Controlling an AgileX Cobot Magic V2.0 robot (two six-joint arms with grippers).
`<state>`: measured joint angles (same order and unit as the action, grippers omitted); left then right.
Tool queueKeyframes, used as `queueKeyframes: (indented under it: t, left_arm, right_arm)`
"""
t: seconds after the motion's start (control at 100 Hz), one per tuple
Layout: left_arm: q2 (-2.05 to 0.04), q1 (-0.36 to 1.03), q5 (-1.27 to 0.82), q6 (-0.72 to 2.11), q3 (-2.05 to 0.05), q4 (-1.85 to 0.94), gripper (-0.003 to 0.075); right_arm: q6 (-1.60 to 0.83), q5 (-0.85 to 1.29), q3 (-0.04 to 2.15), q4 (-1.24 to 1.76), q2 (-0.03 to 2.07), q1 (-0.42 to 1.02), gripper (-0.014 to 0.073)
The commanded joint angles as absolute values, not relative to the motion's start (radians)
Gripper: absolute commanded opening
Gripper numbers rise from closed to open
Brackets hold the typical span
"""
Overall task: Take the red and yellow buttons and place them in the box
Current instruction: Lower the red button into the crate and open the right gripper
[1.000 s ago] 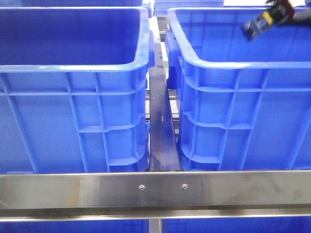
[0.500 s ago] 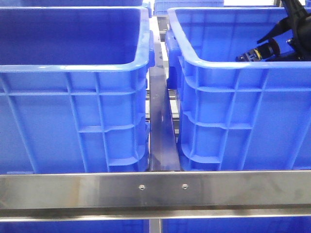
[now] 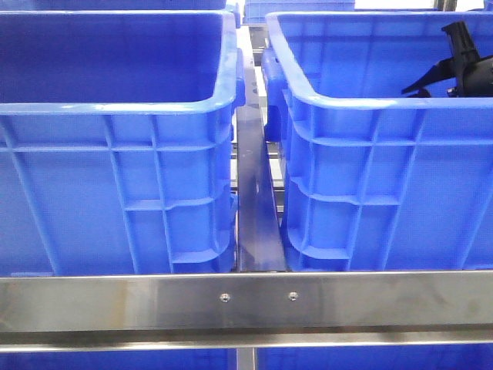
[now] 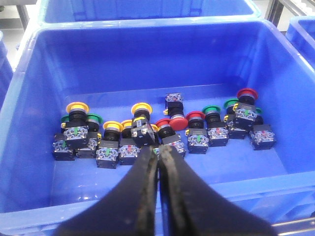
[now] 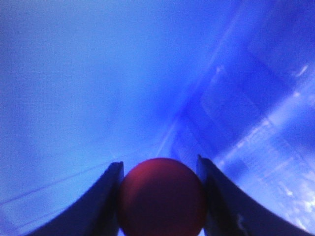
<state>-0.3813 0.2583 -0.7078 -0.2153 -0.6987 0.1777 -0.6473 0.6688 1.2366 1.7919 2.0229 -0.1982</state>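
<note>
Between the fingers of my right gripper (image 5: 160, 169) sits a red button (image 5: 161, 196); its round cap fills the gap and both fingers press against it. In the front view that gripper (image 3: 420, 91) is low inside the right blue box (image 3: 347, 99), and the box's rim hides the button. My left gripper (image 4: 158, 150) is shut with nothing in it, held above the near wall of a blue crate (image 4: 147, 32). Lying on that crate's floor are several red buttons (image 4: 177, 122) and yellow buttons (image 4: 141, 108). The left gripper is out of the front view.
Green-capped buttons (image 4: 211, 110) lie mixed among the red and yellow ones. A second blue crate (image 3: 115, 104) stands left of the box, with a steel rail (image 3: 258, 216) between them. A steel crossbar (image 3: 246, 301) runs along the front.
My right gripper has come down from above the right box into it, carrying the button, which has dropped out of the front view behind the rim.
</note>
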Motion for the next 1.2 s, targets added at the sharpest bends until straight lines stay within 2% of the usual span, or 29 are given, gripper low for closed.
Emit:
queueKeyframes:
  t: [0.0,0.06,0.13,0.2,0.35,0.44,0.81,1.19]
  left_arm:
    - [-0.389,0.254,-0.629,-0.226,-0.722,0.178,-0.0019]
    - [-0.389,0.254,-0.629,-0.226,-0.722,0.178,-0.0019]
    - [-0.389,0.254,-0.629,-0.226,-0.722,0.178,-0.0019]
    - [-0.389,0.254,-0.629,-0.226,-0.722,0.178,-0.0019]
    - [-0.389,0.254,-0.629,-0.226,-0.722,0.178,-0.0019]
    - [-0.389,0.254,-0.629,-0.226,-0.722,0.178,-0.0019]
    - [-0.389,0.254,-0.629,-0.226,-0.722,0.178,-0.0019]
    - [-0.389,0.254,-0.627,-0.226,-0.722,0.178,-0.0019]
  right_arm:
    - [-0.63,0.736,1.271,1.848,1.981,-0.21,0.005]
    - [-0.625,0.732,1.271,1.848,1.982,-0.21,0.0069]
    - [-0.62,0.732,1.271,1.848,1.982,-0.21,0.0134]
    - [-0.617,0.724,1.271,1.848,1.982,-0.21,0.0237]
    - [-0.617,0.71,1.271,1.848,1.982,-0.21,0.0512]
    - [-0.614,0.693,1.271,1.848,1.982,-0.21,0.0596]
    - [-0.615,0.587,1.271,1.847,1.946,-0.212,0.0603]
    - [-0.75,0.542,1.267,1.773,1.832,-0.234,0.0603]
